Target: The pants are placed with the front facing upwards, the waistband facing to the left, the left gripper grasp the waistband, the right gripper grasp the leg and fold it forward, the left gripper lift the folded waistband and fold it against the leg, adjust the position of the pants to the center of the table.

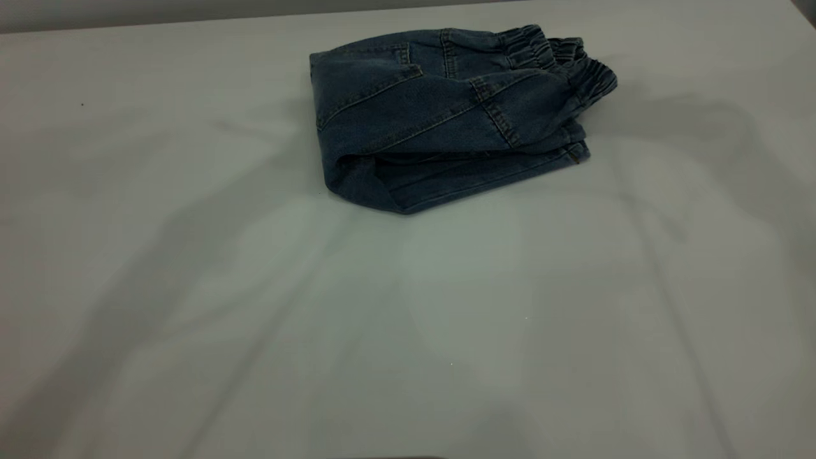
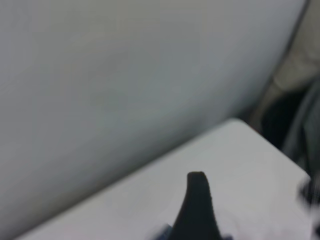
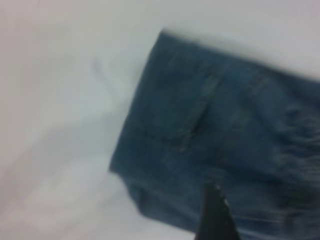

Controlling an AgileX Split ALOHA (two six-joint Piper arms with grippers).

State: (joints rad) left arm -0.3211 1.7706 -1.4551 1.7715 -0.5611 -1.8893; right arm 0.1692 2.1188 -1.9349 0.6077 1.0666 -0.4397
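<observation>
- Lying folded into a compact bundle, the pants rest on the far half of the table, somewhat right of its middle in the exterior view.
- The waistband, gathered and ruched, sits at the bundle's right far corner, doubled over the layers beneath it.
- A rounded fold of denim forms the bundle's left near edge, and a flat layer of leg pokes out along the near side below the upper layer.
- Seams with stitching run slantwise across the top layer, and a belt loop shows close to the waistband.
- Neither arm shows in the exterior view; only soft shadows cross the bare table around the pants.
- The left hand shows in its wrist view as a single dark finger over bare white table near a table edge, with a bit of dark blue denim just showing by it at the bottom edge of the view; whether its fingers are apart or together, I cannot tell.
- The right hand shows in its wrist view as one dark fingertip hanging over the pants, above the blue denim near a stitched pocket seam; its fingers' state cannot be told either, and no cloth is seen gripped.
</observation>
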